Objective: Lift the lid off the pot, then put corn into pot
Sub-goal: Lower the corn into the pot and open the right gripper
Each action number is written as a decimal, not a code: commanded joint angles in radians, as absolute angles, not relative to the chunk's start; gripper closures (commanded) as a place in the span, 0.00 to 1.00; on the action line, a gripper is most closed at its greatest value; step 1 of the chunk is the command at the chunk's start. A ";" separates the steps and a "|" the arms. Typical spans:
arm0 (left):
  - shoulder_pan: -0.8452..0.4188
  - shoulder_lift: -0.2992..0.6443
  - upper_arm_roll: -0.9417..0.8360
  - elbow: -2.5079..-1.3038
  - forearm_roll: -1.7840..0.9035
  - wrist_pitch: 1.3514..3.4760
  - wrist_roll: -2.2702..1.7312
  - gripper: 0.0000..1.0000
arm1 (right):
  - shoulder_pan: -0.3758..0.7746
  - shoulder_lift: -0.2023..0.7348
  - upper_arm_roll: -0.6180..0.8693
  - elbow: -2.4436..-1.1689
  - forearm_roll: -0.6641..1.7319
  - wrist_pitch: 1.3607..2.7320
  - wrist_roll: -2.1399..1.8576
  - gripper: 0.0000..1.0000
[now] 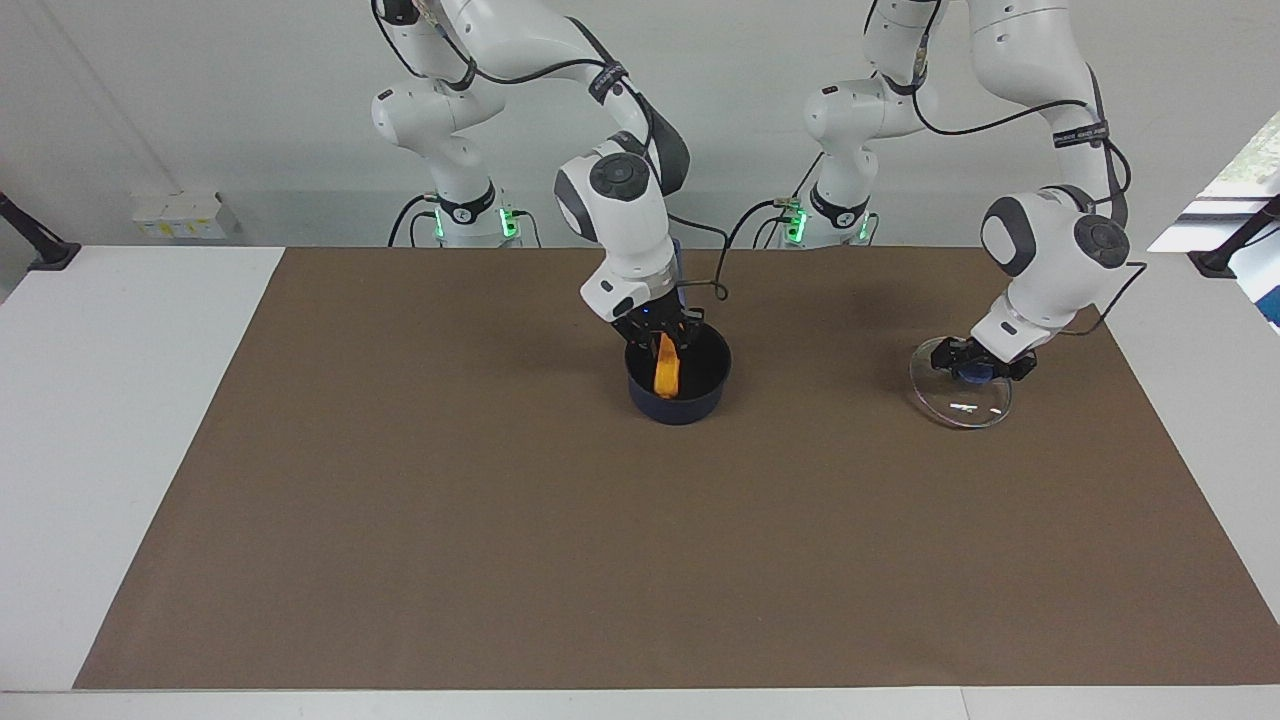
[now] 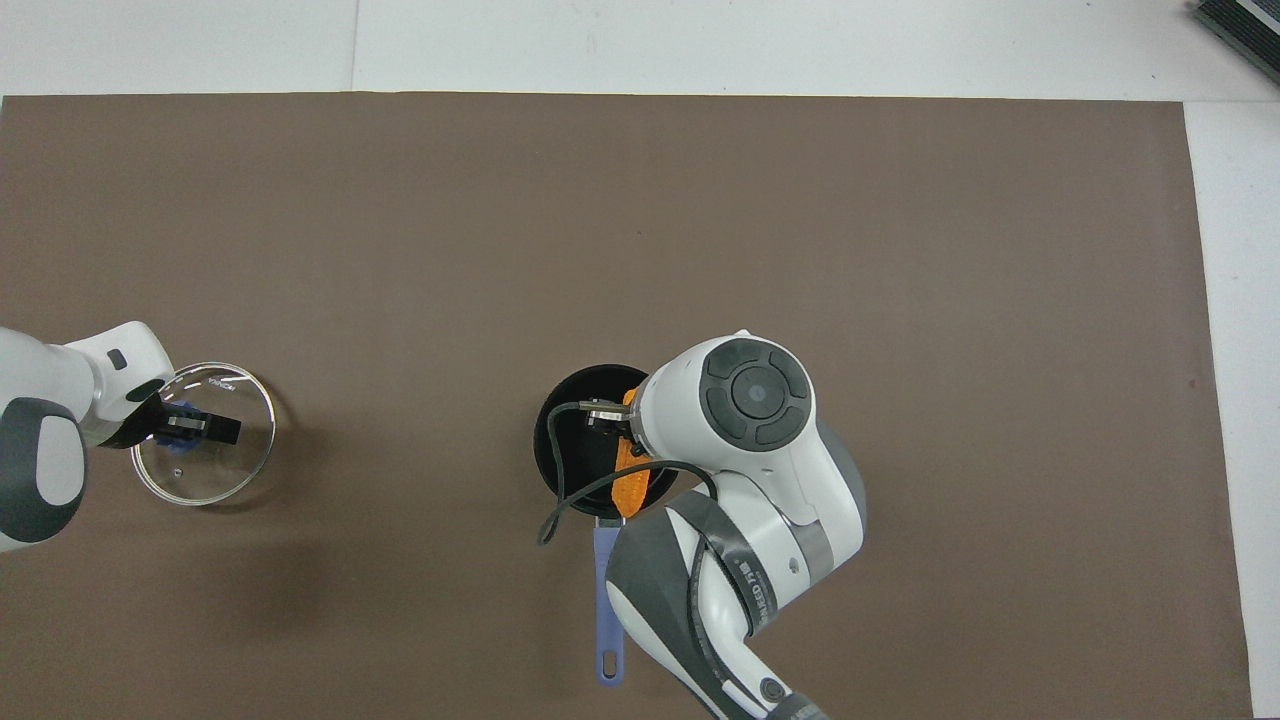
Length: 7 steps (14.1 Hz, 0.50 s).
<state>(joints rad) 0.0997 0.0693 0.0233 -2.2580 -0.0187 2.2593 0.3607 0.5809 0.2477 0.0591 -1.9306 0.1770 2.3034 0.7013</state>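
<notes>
The dark blue pot point(image 1: 676, 408) point(image 2: 572, 440) stands uncovered on the brown mat, its long blue handle point(image 2: 607, 610) pointing toward the robots. My right gripper point(image 1: 662, 334) point(image 2: 610, 417) hangs just over the pot's mouth, opening on the top end of the orange corn point(image 1: 665, 376) point(image 2: 630, 486). The cob hangs at a slant with its lower end inside the pot. Toward the left arm's end of the table, my left gripper point(image 1: 975, 366) point(image 2: 186, 430) is shut on the blue knob of the glass lid point(image 1: 958, 406) point(image 2: 232, 462). The lid sits very low over the mat, and I cannot tell whether it touches.
The brown mat point(image 1: 640, 560) covers most of the white table point(image 1: 110, 420). A black cable point(image 2: 565, 500) loops from my right wrist across the pot's rim. A small white box point(image 1: 185, 215) sits at the back wall, and a dark object point(image 2: 1240, 25) lies at a table corner.
</notes>
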 commanded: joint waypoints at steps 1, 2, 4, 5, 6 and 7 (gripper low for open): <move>0.094 0.044 0.026 -2.289 -0.026 2.281 0.365 0.66 | 0.583 0.273 0.060 -1.939 0.198 2.367 0.698 0.40; 0.094 0.044 0.026 -2.289 -0.026 2.283 0.365 0.66 | 0.583 0.284 0.060 -1.939 0.198 2.385 0.698 0.27; 0.094 0.049 0.026 -2.293 -0.026 2.289 0.364 0.65 | 0.583 0.288 0.058 -1.933 0.198 2.393 0.701 0.09; 0.094 0.054 0.026 -2.310 -0.026 2.315 0.364 0.62 | 0.583 0.290 0.058 -1.928 0.198 2.393 0.703 0.04; 0.094 0.054 0.026 -2.315 -0.026 2.328 0.365 0.13 | 0.584 0.290 0.058 -1.925 0.192 2.393 0.703 0.00; 0.097 0.054 0.026 -2.312 -0.026 2.329 0.373 0.00 | 0.586 0.290 0.058 -1.921 0.184 2.391 0.704 0.00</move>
